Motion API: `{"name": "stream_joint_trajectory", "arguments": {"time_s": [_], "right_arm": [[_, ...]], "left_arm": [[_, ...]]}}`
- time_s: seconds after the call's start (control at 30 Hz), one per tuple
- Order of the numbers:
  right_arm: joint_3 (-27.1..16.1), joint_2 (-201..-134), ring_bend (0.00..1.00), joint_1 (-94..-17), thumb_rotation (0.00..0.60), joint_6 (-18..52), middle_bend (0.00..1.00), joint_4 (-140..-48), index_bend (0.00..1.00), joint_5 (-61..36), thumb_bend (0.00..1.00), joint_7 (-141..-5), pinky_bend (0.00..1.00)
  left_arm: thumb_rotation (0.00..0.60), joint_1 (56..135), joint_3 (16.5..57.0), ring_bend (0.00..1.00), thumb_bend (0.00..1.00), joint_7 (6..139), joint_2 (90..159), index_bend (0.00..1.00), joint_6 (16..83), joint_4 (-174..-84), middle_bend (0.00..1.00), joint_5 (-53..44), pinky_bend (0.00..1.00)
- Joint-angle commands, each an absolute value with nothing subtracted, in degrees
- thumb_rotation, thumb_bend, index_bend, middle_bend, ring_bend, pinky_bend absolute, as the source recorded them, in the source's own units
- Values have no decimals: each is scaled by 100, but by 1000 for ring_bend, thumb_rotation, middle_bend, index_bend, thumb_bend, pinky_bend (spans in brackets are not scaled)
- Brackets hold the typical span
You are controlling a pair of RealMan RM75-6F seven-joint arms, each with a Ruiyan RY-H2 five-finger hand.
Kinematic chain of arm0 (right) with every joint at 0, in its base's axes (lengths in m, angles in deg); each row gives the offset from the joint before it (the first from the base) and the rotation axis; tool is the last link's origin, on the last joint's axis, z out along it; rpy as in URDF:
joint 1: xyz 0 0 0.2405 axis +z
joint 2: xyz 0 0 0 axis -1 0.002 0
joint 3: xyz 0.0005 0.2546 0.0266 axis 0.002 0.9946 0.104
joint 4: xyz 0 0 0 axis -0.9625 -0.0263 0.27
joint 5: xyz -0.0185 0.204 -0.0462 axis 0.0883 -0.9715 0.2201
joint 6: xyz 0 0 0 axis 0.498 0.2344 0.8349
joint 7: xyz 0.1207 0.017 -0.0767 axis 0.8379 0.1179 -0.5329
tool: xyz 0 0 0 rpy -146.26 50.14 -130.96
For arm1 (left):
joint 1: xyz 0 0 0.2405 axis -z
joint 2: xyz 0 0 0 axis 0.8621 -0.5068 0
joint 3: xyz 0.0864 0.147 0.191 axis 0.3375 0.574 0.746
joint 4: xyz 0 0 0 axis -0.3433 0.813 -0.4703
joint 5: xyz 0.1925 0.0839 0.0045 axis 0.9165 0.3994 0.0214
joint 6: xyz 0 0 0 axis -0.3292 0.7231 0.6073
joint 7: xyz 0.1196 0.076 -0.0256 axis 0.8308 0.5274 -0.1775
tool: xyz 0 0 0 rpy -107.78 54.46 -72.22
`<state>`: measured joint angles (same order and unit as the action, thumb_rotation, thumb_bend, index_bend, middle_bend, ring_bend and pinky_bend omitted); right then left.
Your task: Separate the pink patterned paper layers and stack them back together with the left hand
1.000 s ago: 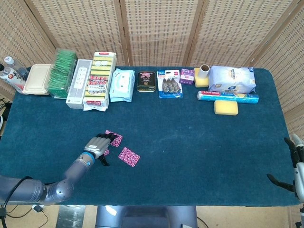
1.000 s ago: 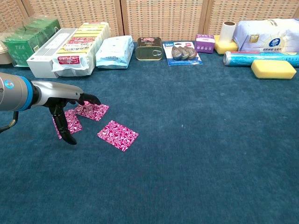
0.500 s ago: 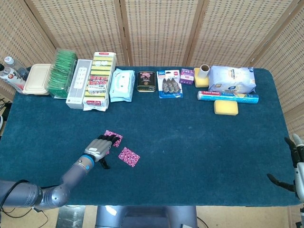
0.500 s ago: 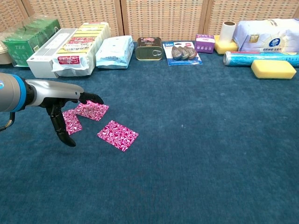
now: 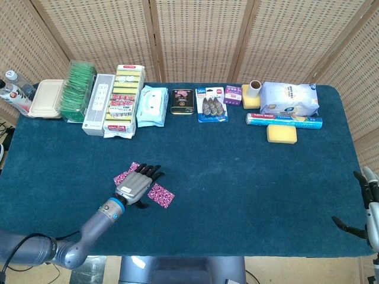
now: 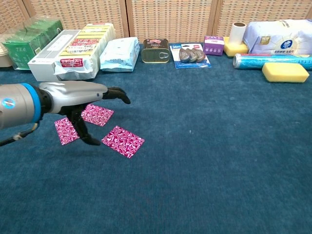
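Chest view: left hand hovers spread, empty, over three separated pink patterned paper squares; restacking comes next.

left hand outstretched, fingers spread, right hand idle
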<state>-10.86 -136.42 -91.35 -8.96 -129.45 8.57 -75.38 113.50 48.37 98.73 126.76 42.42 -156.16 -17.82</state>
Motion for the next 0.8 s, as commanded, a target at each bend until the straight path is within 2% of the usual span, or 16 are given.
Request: {"name": "stream_joint_trajectory", "arguments": {"time_s": [0.03,0.17,0.67,0.8], "right_arm": [[-1083,-13634,0,-9134,600,-894,0,-12942,0,853,0,-7522,0],[-1084,-13623,0,-9135,600,-892,0,-12941,0,858,0,-7499,0],[-1091,-13597,0,-9136,600,-878,0,-12949,0,860,0,-7421,0],[-1086,-13600,0,-9136,600,-880,0,-12952,0,849,0,-7419,0]], "left_arm": [[600,11097,4676,42,186,9674,13202,106,4385,-15006,0,-1406,26],[600,11078,4593,42,185,9732,13344,152,4314,-14879,0,-1366,26],[600,10919,4641,39,187,10075,13238,156,4123,-14952,0,-1163,26],[600,10904,4634,39,187,10167,13327,196,4058,-14897,0,-1166,26]]}}
